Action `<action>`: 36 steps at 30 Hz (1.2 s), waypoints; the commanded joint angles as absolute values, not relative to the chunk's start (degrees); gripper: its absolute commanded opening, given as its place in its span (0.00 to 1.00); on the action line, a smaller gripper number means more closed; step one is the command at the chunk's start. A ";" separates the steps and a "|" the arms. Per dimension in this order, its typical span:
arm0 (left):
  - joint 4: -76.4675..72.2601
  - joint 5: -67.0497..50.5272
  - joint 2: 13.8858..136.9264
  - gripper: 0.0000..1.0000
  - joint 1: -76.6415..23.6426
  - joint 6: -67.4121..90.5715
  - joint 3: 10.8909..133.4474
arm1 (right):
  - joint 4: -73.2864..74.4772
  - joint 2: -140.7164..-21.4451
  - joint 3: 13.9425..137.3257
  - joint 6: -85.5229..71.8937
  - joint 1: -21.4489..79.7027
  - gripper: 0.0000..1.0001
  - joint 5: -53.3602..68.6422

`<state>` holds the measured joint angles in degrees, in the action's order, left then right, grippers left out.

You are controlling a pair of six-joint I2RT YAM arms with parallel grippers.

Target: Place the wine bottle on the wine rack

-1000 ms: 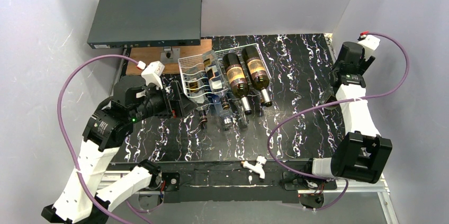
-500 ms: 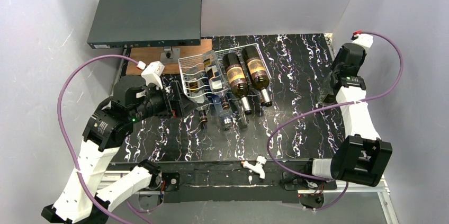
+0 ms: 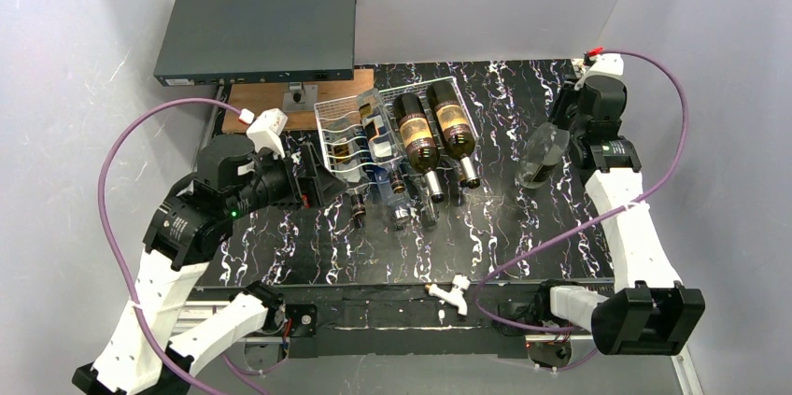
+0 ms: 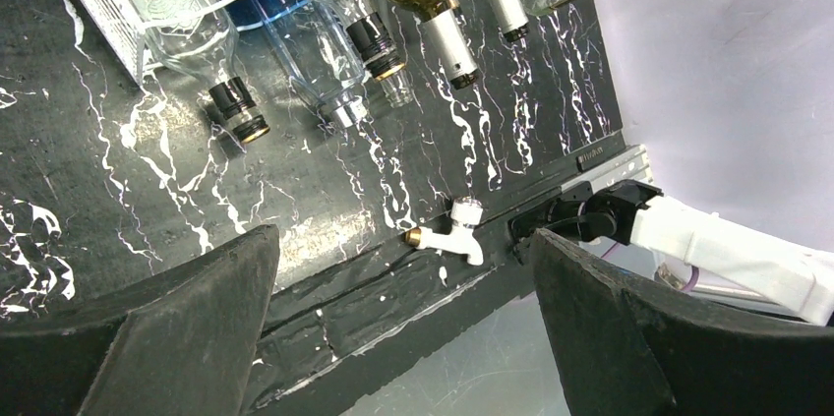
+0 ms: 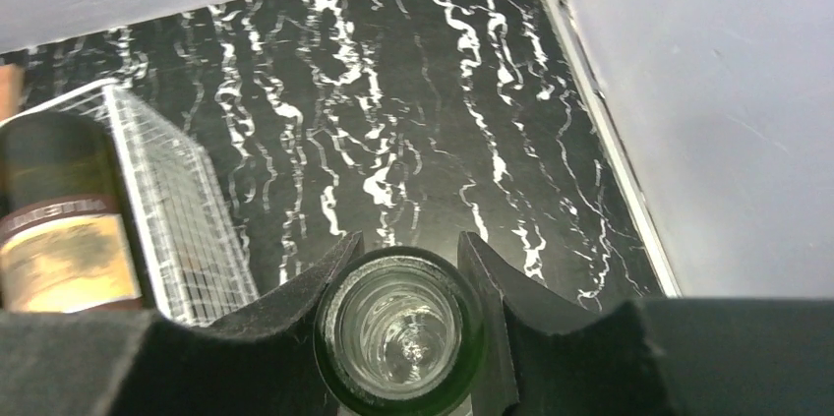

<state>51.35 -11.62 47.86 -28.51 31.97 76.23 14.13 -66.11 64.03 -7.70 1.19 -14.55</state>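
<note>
My right gripper (image 3: pixel 562 126) is shut on the neck of a clear wine bottle (image 3: pixel 540 157) and holds it tilted above the table, to the right of the wine rack (image 3: pixel 329 124). In the right wrist view the bottle's open mouth (image 5: pixel 398 327) sits between my fingers (image 5: pixel 295 298). The white wire rack holds several bottles, two dark ones (image 3: pixel 415 138) on its right side, necks pointing at me. My left gripper (image 3: pixel 329 182) is open and empty at the rack's near left corner. In the left wrist view the necks (image 4: pixel 239 107) stick out of the rack (image 4: pixel 98 13).
A dark grey flat metal box (image 3: pixel 257 31) stands at the back left over a wooden board (image 3: pixel 280 101). A small white tap (image 3: pixel 450 290) lies at the table's near edge, also in the left wrist view (image 4: pixel 454 232). White walls close the sides.
My right arm has swung left from the right wall toward the rack, bringing the clear bottle into view over the table. My left arm has barely moved.
</note>
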 commanded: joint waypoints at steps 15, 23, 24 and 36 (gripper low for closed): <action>49.48 -11.51 46.79 0.98 -28.65 32.87 74.58 | 15.56 -62.04 89.04 -15.66 7.64 0.01 1.48; 49.43 -10.87 46.03 0.98 -28.65 33.48 74.47 | 11.61 -71.16 100.89 -20.41 9.60 0.01 14.06; 49.46 -10.75 45.86 0.98 -28.66 33.55 74.58 | 10.85 -72.00 102.26 -20.33 10.98 0.01 14.64; 51.50 -7.84 42.82 0.98 -28.65 34.09 74.95 | 6.11 -90.52 121.12 -13.61 41.60 0.01 5.72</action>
<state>49.89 -9.80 44.21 -28.51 33.89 74.67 21.58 -89.25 112.62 -14.11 34.68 7.90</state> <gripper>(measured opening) 0.983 0.458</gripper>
